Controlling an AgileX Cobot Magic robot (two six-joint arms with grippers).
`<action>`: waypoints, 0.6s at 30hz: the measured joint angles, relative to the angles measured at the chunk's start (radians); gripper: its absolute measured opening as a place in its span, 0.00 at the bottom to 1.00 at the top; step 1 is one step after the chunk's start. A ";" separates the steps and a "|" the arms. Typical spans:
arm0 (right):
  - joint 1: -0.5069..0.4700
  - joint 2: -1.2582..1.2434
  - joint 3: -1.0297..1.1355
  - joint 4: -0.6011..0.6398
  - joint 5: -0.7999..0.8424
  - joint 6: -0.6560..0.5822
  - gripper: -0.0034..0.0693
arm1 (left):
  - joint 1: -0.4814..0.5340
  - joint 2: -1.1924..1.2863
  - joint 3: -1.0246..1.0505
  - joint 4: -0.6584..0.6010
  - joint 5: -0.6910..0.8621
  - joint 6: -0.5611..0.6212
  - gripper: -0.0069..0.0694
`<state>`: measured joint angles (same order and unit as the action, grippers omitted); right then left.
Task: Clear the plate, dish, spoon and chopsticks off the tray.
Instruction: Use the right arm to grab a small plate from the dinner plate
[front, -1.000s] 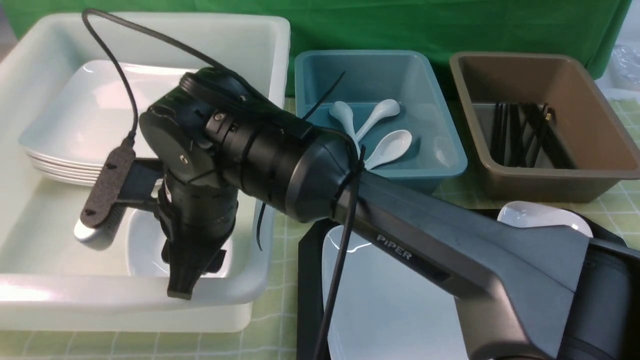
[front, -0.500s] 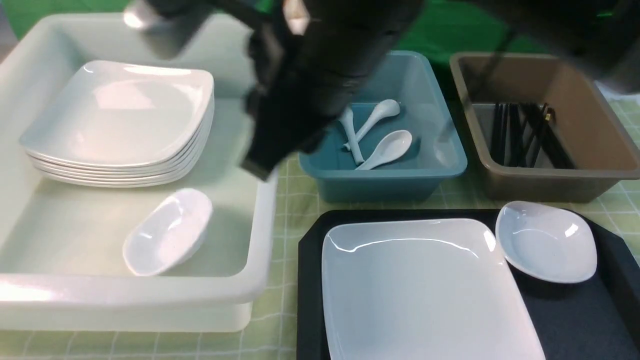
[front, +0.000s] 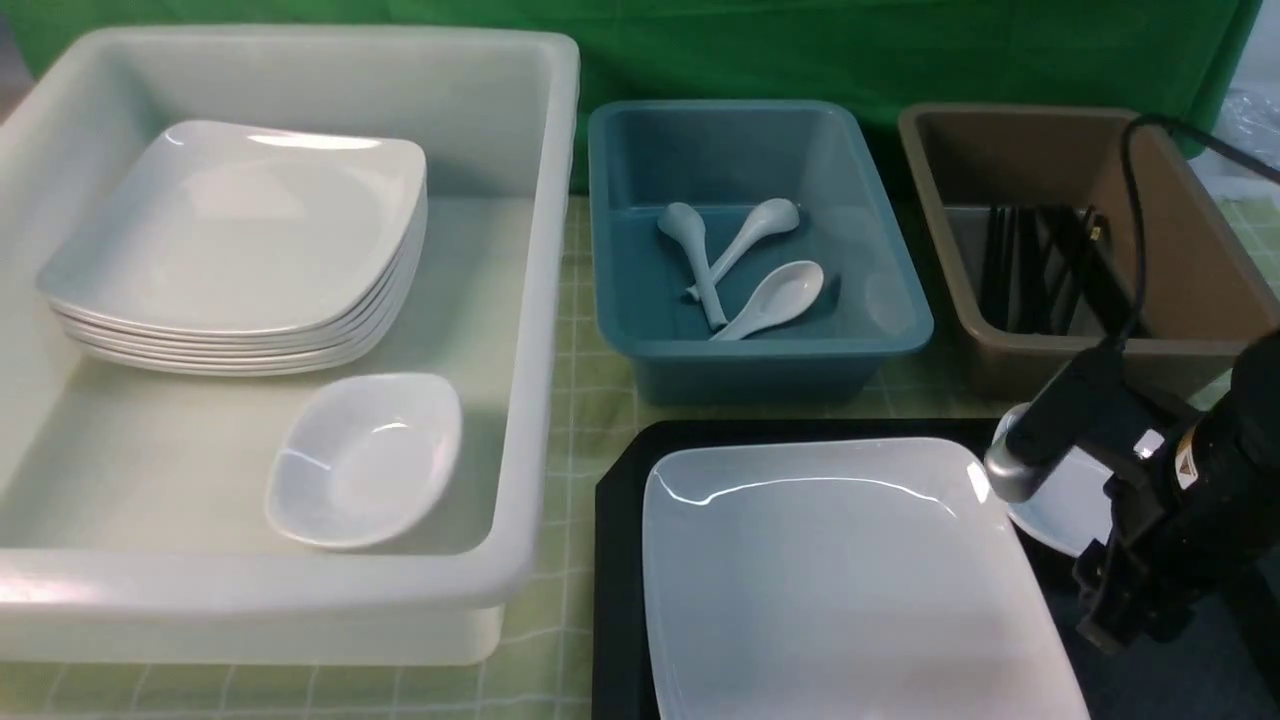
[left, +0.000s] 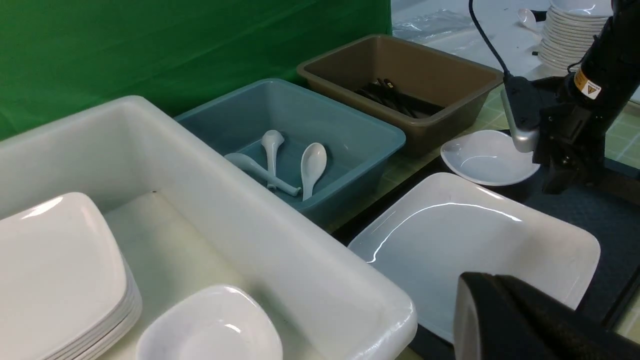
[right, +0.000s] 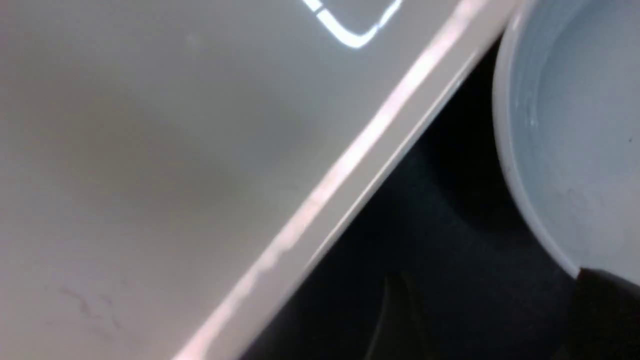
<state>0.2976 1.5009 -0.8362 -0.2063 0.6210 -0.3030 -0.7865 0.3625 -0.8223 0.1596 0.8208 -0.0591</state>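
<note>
- Done, as I judge it: no spoon or chopsticks show on the part of the tray (front: 620, 560) that is in view. Three spoons (front: 745, 270) lie in the teal bin (front: 760, 350), and black chopsticks (front: 1040, 270) lie in the brown bin (front: 1010, 352).
- A second dish (front: 365, 460) sits in the white tub (front: 300, 600) near its near right corner, in front of a stack of plates (front: 240, 220).
- Left to do: the plate (front: 840, 580) and the dish (left: 487, 160) are both on the tray, so the job looks roughly half done.
- The plate fills the tray's left part, close to its far and left edges. The dish sits by the tray's far right corner, just beside the plate's far right corner, with a dark strip of tray between them.
- The right gripper (front: 1110, 620) hangs low over the tray at the dish's near side, by that strip. The right wrist view shows one dark finger (right: 607, 310) over the dish's rim; I cannot tell whether it touches.
- The right jaws stand open.
- The left gripper (left: 525, 320) shows only as a dark tip at the edge of the left wrist view. Its jaws are closed with nothing seen in them, well apart from the dish.
</note>
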 joint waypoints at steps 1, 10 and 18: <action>0.000 0.000 0.000 0.000 -0.002 0.001 0.68 | 0.000 0.002 0.000 0.001 0.000 -0.004 0.10; -0.010 -0.013 0.001 -0.012 -0.017 -0.051 0.60 | 0.000 0.271 0.000 0.073 0.083 -0.097 0.10; -0.010 0.081 0.003 -0.115 -0.122 -0.126 0.70 | 0.000 0.411 0.000 -0.039 0.044 -0.019 0.10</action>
<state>0.2881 1.5821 -0.8332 -0.3214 0.4993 -0.4285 -0.7865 0.7731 -0.8221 0.1205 0.8643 -0.0779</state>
